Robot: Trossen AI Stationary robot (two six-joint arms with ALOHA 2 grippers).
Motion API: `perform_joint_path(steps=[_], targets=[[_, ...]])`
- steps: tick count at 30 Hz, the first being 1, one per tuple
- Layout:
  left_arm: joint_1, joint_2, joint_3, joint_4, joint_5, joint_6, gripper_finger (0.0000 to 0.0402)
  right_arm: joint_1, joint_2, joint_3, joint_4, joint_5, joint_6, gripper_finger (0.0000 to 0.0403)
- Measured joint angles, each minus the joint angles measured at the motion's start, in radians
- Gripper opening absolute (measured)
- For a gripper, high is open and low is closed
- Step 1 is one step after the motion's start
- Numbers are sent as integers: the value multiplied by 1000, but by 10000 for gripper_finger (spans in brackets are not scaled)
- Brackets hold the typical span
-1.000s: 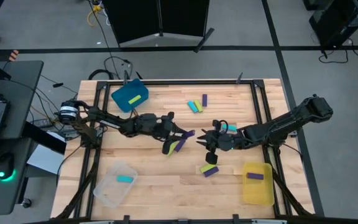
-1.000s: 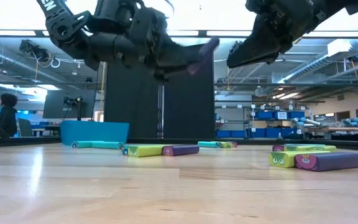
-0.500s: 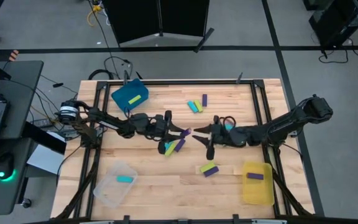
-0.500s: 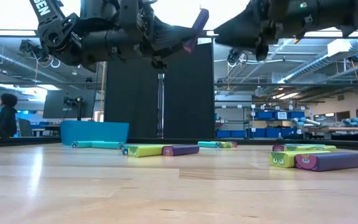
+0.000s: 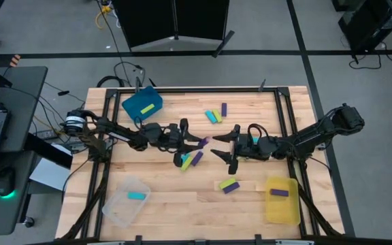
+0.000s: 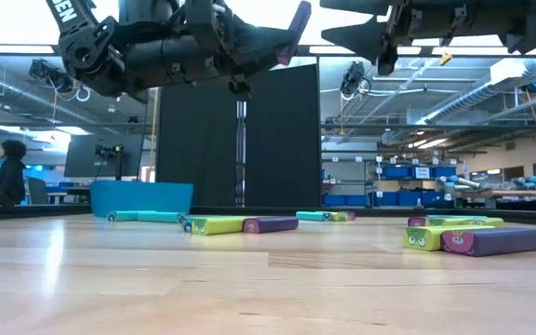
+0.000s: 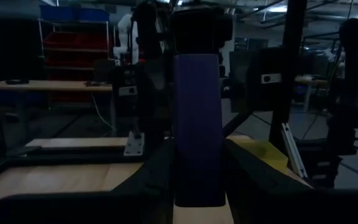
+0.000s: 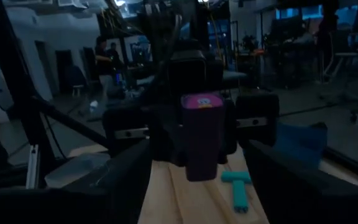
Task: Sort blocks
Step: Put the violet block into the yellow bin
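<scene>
Above the middle of the worktop (image 5: 162, 204) the 2 arms meet nose to nose for what looks like a handover: the left tool (image 5: 201, 141) is closed on a purple block (image 5: 203, 141), pinching it by its near end so the far end sticks out toward the right tool (image 5: 218, 145), whose fingers are spread wide and empty just beside it, not touching as far as the high view shows. In the low view the block (image 6: 296, 20) is tilted upward, well clear of the wood. The left wrist view shows it (image 7: 197, 124) standing between that arm's fingers, and the right wrist view looks at its free end face (image 8: 202, 134). The block appears to be a rigid, light bar with smooth sides, so it should not bend or crush but could pivot or slip in a pinch near 1 end; the sensible place for the right tool to take it is across the flat long faces of the free half, clear of the left fingers. Other blocks lie on the worktop: a cyan, lime and purple group below the left tool, a lime and purple pair (image 5: 193, 159) nearer the yellow bin (image 5: 282, 204), and 3 near the far edge (image 5: 216, 114). The yellow bin already holds 1 purple block, the blue bin (image 5: 141, 105) a lime one, the clear bin (image 5: 124, 202) a cyan one.
</scene>
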Motion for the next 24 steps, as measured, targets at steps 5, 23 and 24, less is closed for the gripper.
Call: perform_joint_path(steps=[5,23,24], targets=[[-4,0,40,-5,4,11,105,0,0,0,34,-1,-41,276],[-9,102,191,-55,43,37,105,0,0,1,108,-36,-128,235],[-9,102,191,-55,44,37,105,0,0,1,108,-36,-131,228]])
